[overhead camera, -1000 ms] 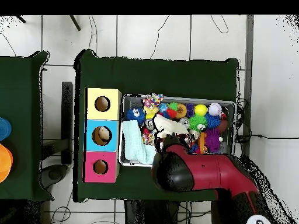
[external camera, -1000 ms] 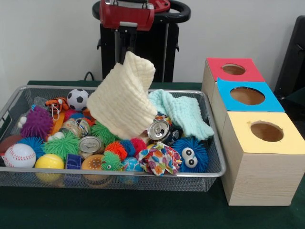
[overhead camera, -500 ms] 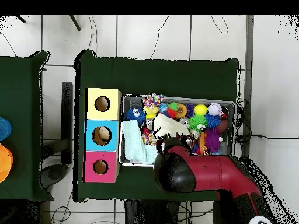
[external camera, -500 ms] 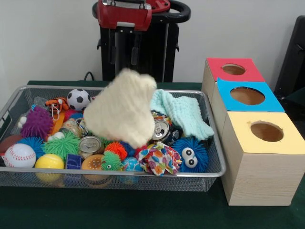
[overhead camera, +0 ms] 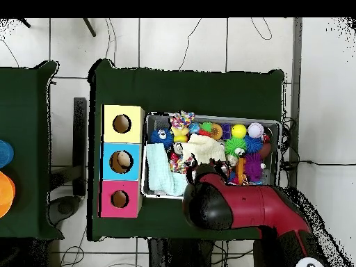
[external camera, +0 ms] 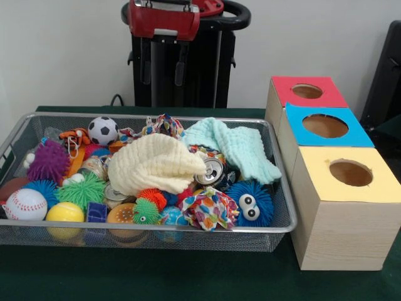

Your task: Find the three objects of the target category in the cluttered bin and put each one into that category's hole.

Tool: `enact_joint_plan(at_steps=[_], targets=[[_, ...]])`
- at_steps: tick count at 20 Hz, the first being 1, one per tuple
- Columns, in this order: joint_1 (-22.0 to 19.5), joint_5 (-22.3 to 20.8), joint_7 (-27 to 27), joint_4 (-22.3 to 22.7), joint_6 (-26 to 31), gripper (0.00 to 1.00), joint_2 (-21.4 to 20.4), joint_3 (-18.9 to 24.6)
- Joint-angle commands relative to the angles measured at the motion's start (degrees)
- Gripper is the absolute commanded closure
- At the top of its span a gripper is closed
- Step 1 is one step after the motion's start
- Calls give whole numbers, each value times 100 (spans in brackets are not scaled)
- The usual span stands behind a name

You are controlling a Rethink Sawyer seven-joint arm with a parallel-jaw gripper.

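Cream-yellow knitted cloth (external camera: 156, 164) lies crumpled on the heap in the wire mesh bin (external camera: 283, 221), directly below the claw (external camera: 164, 64) and well apart from it. The claw hangs above the bin under its red housing, its two dark fingers (external camera: 180, 64) spread apart and holding nothing. A pale mint knitted cloth (external camera: 237, 148) is draped over the bin's contents below the claw and to its right in the front view, its edge just beside the cream cloth. A crushed silver drink can (external camera: 210, 170) sits between the two cloths, touching the cream one. Behind the cream cloth, almost straight under the claw, a multicoloured knotted rope toy (external camera: 161, 125) shows. Lower left of the claw in the front view are a small black-and-white soccer ball (external camera: 101, 130), a purple spiky ball (external camera: 48, 161), a green spiky ball (external camera: 82, 190), a white baseball (external camera: 26, 204) and a yellow ball (external camera: 64, 212). A blue furry ball with googly eyes (external camera: 250, 203) rests at the bin's front, lower right of the claw. Further right on the dark green tabletop (external camera: 188, 276) stand three wooden boxes in a row, each with a round hole: a red-topped box (external camera: 305, 91), a blue-topped box (external camera: 323, 126) and a yellow-topped box (external camera: 349, 173).
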Motion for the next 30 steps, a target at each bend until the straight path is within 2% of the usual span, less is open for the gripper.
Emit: enact_joint_plan(at_steps=[1, 9, 12, 17, 24, 30], targets=[[-20, -153, -222, 5, 518, 0, 178, 317], [-116, -932, -644, -554, 568, 0, 406, 55], [-247, -1094, -762, -641, 573, 0, 483, 126], [-471, -1294, -798, -576, 495, 0, 552, 191], [-582, -1687, -629, -377, 370, 0, 407, 44], [-720, -1956, -441, -306, 169, 0, 479, -26]])
